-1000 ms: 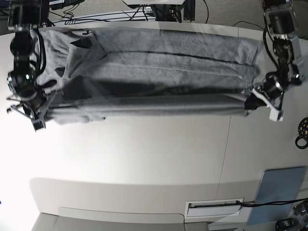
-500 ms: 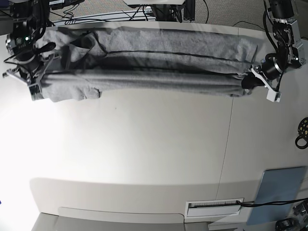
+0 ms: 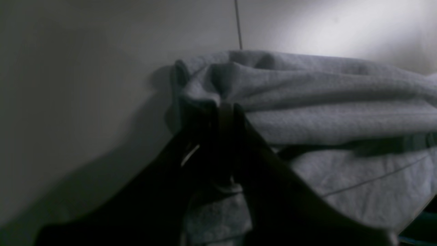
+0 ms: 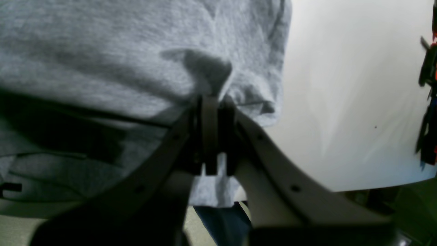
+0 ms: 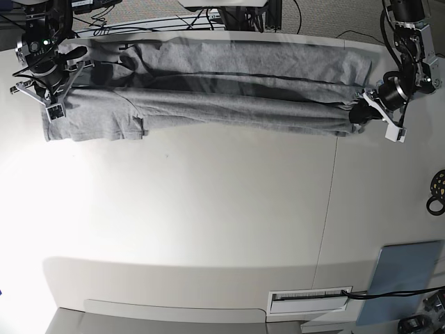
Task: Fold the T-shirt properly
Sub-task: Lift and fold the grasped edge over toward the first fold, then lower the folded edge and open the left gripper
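The heather-grey T-shirt [image 5: 229, 87] lies stretched along the far edge of the white table [image 5: 208, 209], folded lengthwise with its near edge doubled over. My left gripper [image 5: 361, 113] is shut on the shirt's right end; in the left wrist view its dark fingertips [image 3: 222, 112] pinch a bunched fold of the T-shirt [image 3: 324, 102]. My right gripper [image 5: 59, 87] is shut on the shirt's left end near a sleeve; in the right wrist view the gripper [image 4: 213, 102] clamps the cloth of the T-shirt [image 4: 119, 51]. No lettering shows on the shirt.
A grey-blue flat pad [image 5: 405, 278] lies at the near right corner. A black ring-shaped object [image 5: 437, 191] sits at the right edge. Cables [image 5: 174, 24] run behind the table's far edge. A white slotted plate [image 5: 309, 300] is set in the near edge.
Both grippers have carried the shirt's near fold farther toward the back of the table. The hanging fold now lies lower and flatter over the shirt, and a sleeve has spread out at the left.
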Available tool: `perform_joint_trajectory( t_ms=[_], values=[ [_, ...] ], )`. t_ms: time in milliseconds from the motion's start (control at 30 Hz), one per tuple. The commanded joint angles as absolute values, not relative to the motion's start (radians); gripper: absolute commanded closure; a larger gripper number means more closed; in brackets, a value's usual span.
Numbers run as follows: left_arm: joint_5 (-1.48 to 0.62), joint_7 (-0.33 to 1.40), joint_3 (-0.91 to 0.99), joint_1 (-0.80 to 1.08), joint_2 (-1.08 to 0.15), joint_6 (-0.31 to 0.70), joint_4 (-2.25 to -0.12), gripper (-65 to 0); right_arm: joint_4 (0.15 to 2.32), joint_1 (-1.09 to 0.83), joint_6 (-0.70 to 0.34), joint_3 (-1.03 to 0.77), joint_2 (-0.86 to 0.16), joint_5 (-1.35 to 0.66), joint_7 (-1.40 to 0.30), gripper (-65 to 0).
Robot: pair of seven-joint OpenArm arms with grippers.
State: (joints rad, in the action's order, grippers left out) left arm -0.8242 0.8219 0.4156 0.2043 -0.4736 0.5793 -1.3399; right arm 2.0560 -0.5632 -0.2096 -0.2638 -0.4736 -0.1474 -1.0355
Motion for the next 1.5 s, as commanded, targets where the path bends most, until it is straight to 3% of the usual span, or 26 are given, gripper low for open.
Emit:
perform_joint_trajectory(
  t_ms=[0,367,733,1400,1433,1467],
  values=[
    [-0.834,0.857,0.426,0.202,-0.508,0.586,-1.351,0.0,2.07,-0.566,-0.2,-0.278,-0.49,-0.123,-1.047,0.0],
    [-0.947,0.904,0.43,0.2,-0.592,0.603,-1.392,0.0,2.067,-0.565,-0.201,-0.278,-0.49,-0.122,-1.065,0.0],
    [-0.946,1.024,0.431,0.21,-0.593,0.573,-1.522,0.0,2.067,-0.566,-0.201,-0.277,-0.45,-0.089,-1.071,0.0],
    [-0.947,1.029,0.539,0.358,-0.596,0.587,-1.606,0.0,2.066,-0.566,-0.201,-0.277,-0.443,-0.081,-1.074,0.0],
    [-0.947,1.029,0.539,0.358,-0.595,0.594,-1.606,-1.0,2.066,-0.566,-0.201,-0.277,-0.443,-0.079,-1.074,0.0],
    [-0.947,1.029,0.539,0.358,-0.595,0.598,-1.606,-6.7,2.066,-0.566,-0.202,-0.277,-0.443,-0.073,-1.074,0.0]
  ],
)
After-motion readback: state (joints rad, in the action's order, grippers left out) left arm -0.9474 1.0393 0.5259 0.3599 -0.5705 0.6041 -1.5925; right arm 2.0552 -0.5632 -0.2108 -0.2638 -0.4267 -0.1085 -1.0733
